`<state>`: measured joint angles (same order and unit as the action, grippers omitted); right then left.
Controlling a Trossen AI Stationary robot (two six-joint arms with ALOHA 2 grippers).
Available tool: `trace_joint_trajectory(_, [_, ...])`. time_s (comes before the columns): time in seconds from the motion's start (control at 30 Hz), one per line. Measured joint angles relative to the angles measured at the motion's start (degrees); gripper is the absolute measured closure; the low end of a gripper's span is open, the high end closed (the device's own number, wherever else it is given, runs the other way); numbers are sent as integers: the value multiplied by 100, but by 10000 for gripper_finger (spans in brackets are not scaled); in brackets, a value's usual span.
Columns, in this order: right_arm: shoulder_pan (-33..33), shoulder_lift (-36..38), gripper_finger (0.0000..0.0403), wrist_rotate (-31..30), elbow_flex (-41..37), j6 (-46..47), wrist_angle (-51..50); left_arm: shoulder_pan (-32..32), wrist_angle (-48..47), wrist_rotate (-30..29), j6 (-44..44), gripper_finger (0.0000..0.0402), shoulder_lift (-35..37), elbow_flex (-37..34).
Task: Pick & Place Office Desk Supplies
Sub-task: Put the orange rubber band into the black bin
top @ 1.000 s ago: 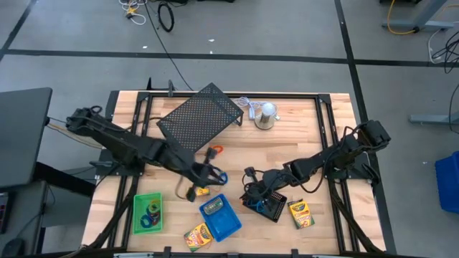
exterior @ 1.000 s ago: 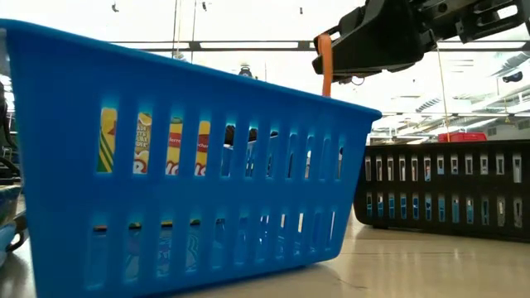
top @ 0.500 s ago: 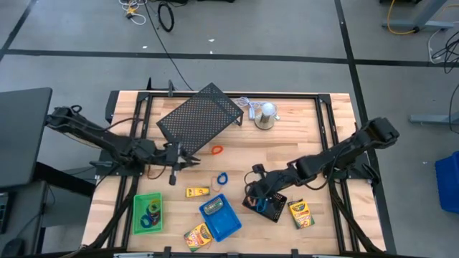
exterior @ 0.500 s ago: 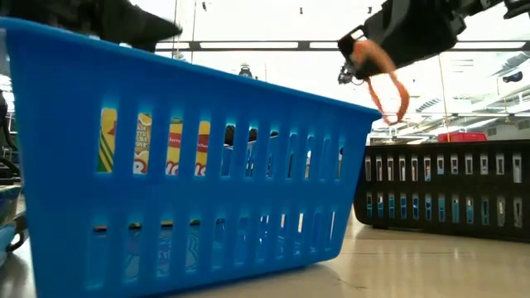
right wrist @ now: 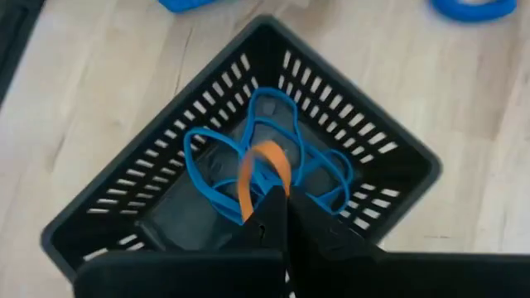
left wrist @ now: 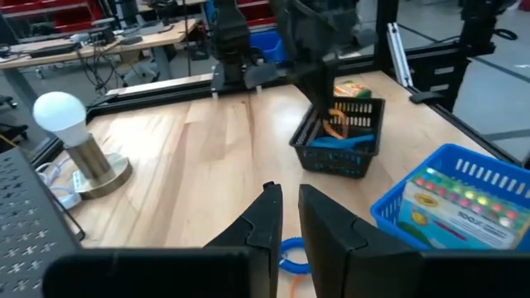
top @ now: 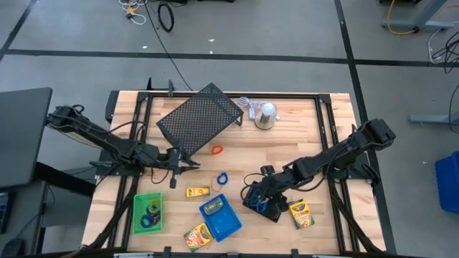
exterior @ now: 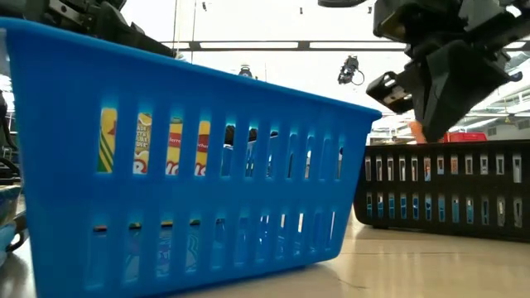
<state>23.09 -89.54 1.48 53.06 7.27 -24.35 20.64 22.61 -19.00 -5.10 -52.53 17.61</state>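
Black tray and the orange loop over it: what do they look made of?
The black tray looks like moulded plastic, matte, with evenly slotted walls, though coated metal is possible. The orange loop, pinched in the right gripper, looks like thin rubbery elastic: it bends into a limp, narrow arch.

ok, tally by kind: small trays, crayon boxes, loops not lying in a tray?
Small trays: 3 (green, blue, black mesh)
Crayon boxes: 4 (one in the blue tray, three on the table)
Loops loose on the table: 3 (orange-red, blue, pale orange)
Orange loop held in the right gripper fingers: 1
Total: 11
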Motion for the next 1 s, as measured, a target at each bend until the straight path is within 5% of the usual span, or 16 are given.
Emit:
trace_joint_trajectory(0.17, [0,-57,373,4,0,-44,74,6,-2,148,71,349,0,0])
trace_joint_trajectory(0.63, [0,-50,195,201,0,90,123,154,-186,253,228,349,0,7])
trace_joint_trajectory(1.0, [260,-48,187,-248,245,64,-510,154,-273,251,271,349,-2,7])
